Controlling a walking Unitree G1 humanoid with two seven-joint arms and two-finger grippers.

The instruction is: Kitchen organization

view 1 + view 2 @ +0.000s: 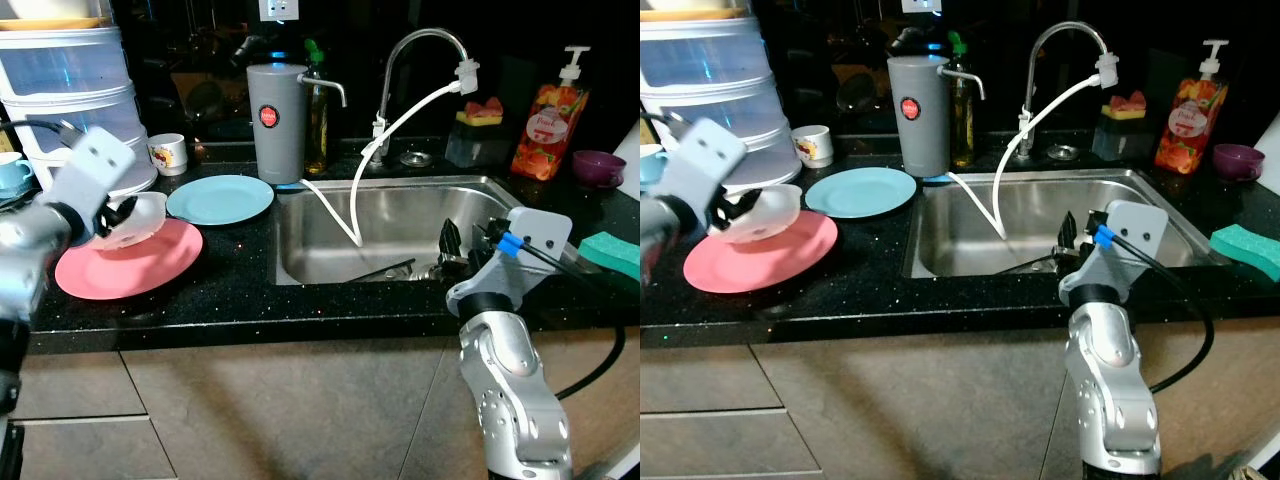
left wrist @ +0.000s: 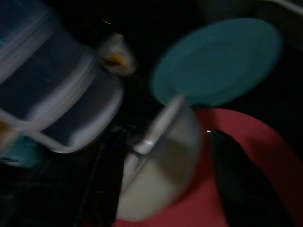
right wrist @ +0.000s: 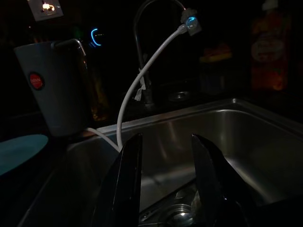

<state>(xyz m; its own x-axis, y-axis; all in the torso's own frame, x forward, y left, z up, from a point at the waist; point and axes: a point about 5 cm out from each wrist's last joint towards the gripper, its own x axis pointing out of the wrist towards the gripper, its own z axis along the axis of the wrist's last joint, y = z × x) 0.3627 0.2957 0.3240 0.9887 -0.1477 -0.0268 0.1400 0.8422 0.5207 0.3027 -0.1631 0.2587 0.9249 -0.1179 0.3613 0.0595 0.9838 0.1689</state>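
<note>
Gripping white bowl [image 1: 135, 222] over pink plate [image 1: 130, 262], left gripper [image 1: 118, 215].

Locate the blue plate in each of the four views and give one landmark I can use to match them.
Left eye view: the blue plate lies on the black counter, left of the sink, behind the pink plate.
Right eye view: same spot, beside the grey canister.
Left wrist view: a teal disc beyond the white bowl.
Right wrist view: a dim edge below the canister.
Shared landmark: the grey canister next to the plate.
</note>
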